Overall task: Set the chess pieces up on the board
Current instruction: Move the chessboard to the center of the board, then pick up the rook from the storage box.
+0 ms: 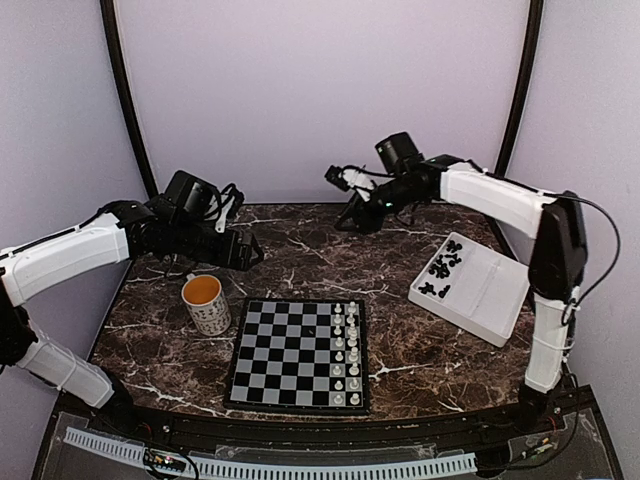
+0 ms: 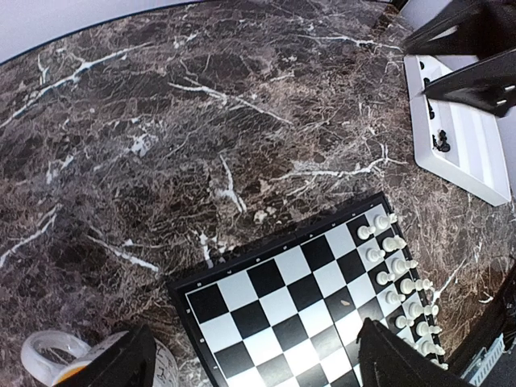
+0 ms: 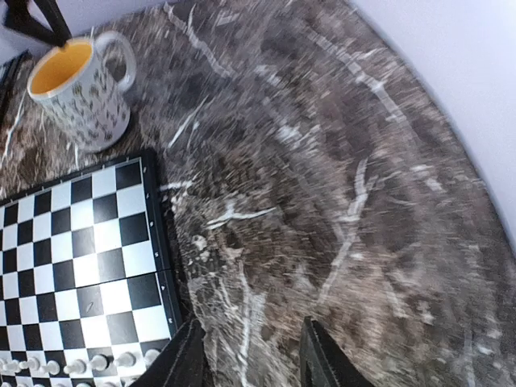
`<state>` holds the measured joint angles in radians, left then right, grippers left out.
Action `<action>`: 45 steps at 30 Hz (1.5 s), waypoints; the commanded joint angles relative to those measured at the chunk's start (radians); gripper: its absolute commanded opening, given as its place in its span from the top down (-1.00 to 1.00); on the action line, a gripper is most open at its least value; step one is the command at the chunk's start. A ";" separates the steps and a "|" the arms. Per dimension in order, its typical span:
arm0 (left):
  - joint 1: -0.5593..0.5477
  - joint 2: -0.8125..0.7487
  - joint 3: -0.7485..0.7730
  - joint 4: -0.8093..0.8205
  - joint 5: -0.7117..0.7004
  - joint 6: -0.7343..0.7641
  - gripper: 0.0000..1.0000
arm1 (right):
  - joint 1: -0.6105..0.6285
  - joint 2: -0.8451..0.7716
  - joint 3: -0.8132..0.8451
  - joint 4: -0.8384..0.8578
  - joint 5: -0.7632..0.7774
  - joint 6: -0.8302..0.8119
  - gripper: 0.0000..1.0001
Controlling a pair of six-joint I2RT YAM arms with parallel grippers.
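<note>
black tiny chess figures (image 1: pixel 447 265) heaped at the far left end of a white rectangular tray (image 1: pixel 488 288), on the right of a dark brown marble-patterned tabletop (image 1: pixel 300 250), well apart from the flat square chessboard with black frame and grey-and-black checks (image 1: pixel 290 355) near the front edge. two rows of tiny white chess figures (image 1: pixel 346 350) along that board's right side. just left of the board, a white patterned mug with orange inside (image 1: pixel 207 303). left gripper (image 1: pixel 245 252) above the table behind the mug, jaws spread wide, pinching nothing. right gripper (image 1: pixel 352 215) over bare marble at the back, jaws parted, nothing between.
</note>
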<state>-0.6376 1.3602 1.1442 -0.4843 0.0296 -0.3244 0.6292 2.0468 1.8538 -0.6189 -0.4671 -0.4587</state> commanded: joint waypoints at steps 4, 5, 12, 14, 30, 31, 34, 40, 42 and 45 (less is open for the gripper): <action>0.002 -0.006 0.026 0.136 0.055 0.139 -0.72 | -0.112 -0.362 -0.387 -0.041 0.094 0.006 0.13; 0.001 -0.001 0.027 0.148 0.081 0.159 -0.69 | -0.146 -0.388 -0.421 -0.059 0.102 0.003 0.14; 0.002 0.092 0.079 0.208 0.209 0.145 -0.36 | -0.371 -0.441 -0.546 -0.112 0.217 0.044 0.43; 0.002 0.101 0.073 0.209 0.232 0.080 -0.35 | -0.401 -0.402 -0.519 -0.114 0.256 0.056 0.51; 0.010 0.140 -0.061 0.459 0.223 0.233 -0.47 | -0.469 -0.165 -0.372 -0.078 0.361 0.147 0.52; 0.017 0.144 -0.052 0.450 0.238 0.238 -0.47 | -0.474 -0.164 -0.373 -0.074 0.363 0.148 0.52; 0.034 0.134 -0.044 0.430 0.252 0.274 -0.47 | -0.492 -0.138 -0.351 -0.088 0.338 0.145 0.52; 0.160 0.132 -0.075 0.508 0.350 0.207 -0.49 | -0.512 -0.066 -0.302 -0.074 0.328 0.120 0.40; 0.208 0.135 -0.076 0.534 0.408 0.161 -0.49 | -0.512 -0.047 -0.285 -0.077 0.324 0.114 0.38; 0.251 0.133 -0.084 0.550 0.436 0.137 -0.48 | -0.513 -0.010 -0.268 -0.091 0.315 0.105 0.37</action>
<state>-0.4328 1.5166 1.0794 -0.0048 0.3740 -0.1368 0.1230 1.9896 1.5494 -0.7025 -0.1291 -0.3393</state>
